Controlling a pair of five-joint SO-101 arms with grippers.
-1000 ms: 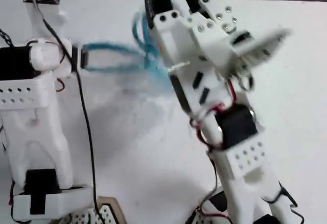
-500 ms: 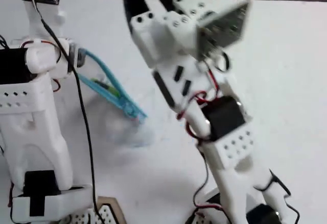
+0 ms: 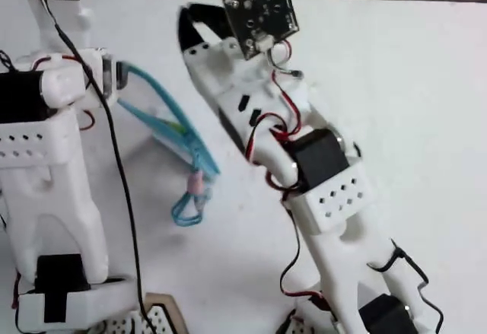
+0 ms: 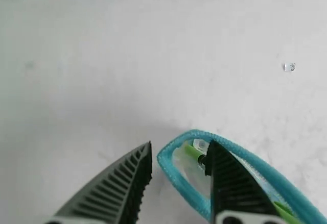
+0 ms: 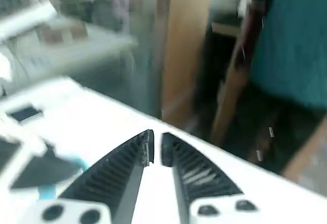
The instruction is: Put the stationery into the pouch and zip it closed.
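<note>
Change: the pouch (image 3: 186, 151) is settled. A second ago it is a blue blur strung between the two arms. Half a second ago it is swinging down off the left gripper (image 4: 180, 145). Now it lies still.

- Its mouth end is right at the left gripper's fingertips. The body slants away from them onto the table (image 3: 396, 83), with the wrist loop (image 3: 186, 208) lying slack at the far end.
- Left gripper: jaws part open. The blue rim curls round one finger and the other finger stands just off it. It looks hooked rather than pinched, but I can't confirm that.
- A green pen (image 4: 191, 151) shows inside the mouth, just by that finger.
- Right gripper (image 5: 155, 145): jaws nearly closed, only a sliver between them, holding nothing.
- The right arm (image 3: 319, 167) has swung across. Its fingertips now sit beyond the pouch's mouth end, apart from it and aimed out past the table edge.

Read: the right side is off the pouch, so only the left is steadying it. The mouth gapes, so it is not zipped yet. At least some stationery is in, but I can't tell whether all of it is. Zipping is likely next. That needs the right gripper down at the far end, by the wrist loop, and a firmer left hold, or the pouch will slide along with the pull.
</note>
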